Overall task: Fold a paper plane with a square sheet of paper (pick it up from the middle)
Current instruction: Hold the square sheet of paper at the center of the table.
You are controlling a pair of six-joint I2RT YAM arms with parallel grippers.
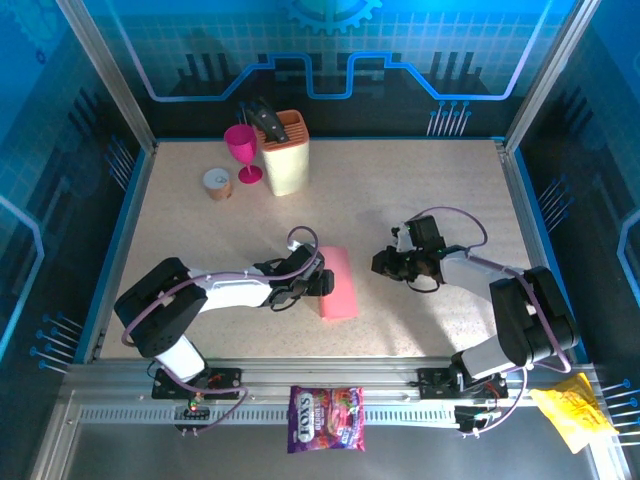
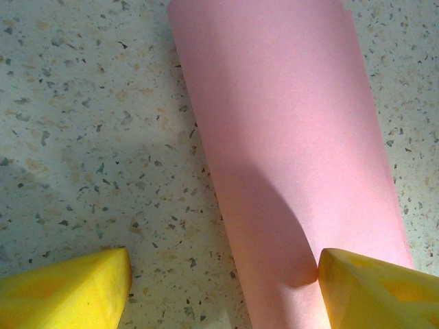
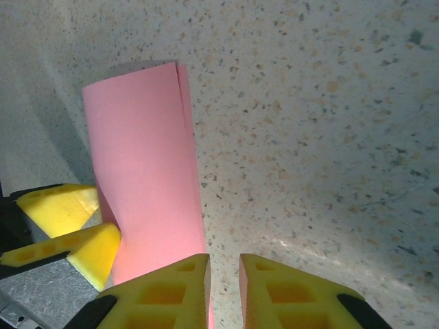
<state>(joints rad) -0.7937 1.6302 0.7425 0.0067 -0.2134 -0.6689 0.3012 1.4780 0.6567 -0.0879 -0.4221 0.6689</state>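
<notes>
Clearly the folded pink sheet (image 2: 288,137) runs lengthwise ahead of the spread left gripper (image 2: 224,264), touching one finger; the nearly shut right gripper (image 3: 224,267) is farther.

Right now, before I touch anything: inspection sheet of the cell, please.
Surface: speckled beige tabletop, no spills seen.
Job's things: pink-red paper sheet, folded into a narrow strip, lying mid-table; no plane shape yet.
Clutter: beige knife block, magenta goblet, small round roll at far left; purple candy bag and yellow wrapper by the front rail.
Grippers: left gripper open, one finger over the paper's edge; right gripper nearly shut, empty, beside the paper.
Cables: purple-grey cables looped along both arms, none seen snagged.
Surroundings: blue-lit panel enclosure, aluminium frame.
</notes>
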